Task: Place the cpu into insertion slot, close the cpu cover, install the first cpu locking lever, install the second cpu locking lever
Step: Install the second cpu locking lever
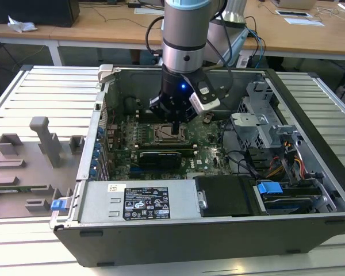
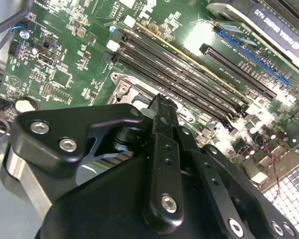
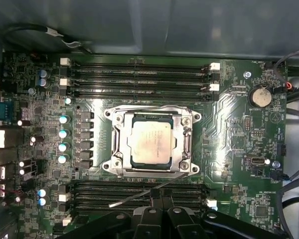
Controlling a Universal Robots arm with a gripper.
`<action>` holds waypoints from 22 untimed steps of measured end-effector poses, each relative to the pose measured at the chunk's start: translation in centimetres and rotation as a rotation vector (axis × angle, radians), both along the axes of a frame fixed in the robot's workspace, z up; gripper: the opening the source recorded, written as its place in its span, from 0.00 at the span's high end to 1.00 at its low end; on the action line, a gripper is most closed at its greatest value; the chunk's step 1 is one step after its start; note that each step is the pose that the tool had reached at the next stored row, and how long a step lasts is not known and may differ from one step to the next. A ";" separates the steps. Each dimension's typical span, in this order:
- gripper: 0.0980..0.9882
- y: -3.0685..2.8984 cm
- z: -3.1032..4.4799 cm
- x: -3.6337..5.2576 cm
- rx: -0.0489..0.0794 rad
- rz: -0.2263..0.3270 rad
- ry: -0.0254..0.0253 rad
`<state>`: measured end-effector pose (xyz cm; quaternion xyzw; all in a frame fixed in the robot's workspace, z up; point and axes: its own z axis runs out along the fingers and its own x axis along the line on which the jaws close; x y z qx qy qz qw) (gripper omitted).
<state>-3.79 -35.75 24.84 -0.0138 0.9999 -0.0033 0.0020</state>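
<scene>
The black two-fingered tool hangs low inside the open grey computer case, which lies on the slatted table. Its fingers look drawn together with nothing between them. Right below its tips sits the square silver-rimmed insertion slot, with the dull silver-grey square cpu already lying flat inside it. The thin silver cpu cover frame is folded down around the chip. One thin silver wire locking lever juts out slantwise from the socket edge nearest the tool, across the black memory slots, apparently not yet latched.
</scene>
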 end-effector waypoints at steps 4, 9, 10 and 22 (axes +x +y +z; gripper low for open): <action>0.99 -0.02 -0.28 0.00 0.000 0.000 0.0000; 0.99 -0.02 -1.08 0.00 0.000 0.000 0.0001; 0.99 -0.03 -1.16 0.00 0.000 0.000 0.0002; 0.99 -2.52 -1.74 -0.51 0.119 0.000 0.0001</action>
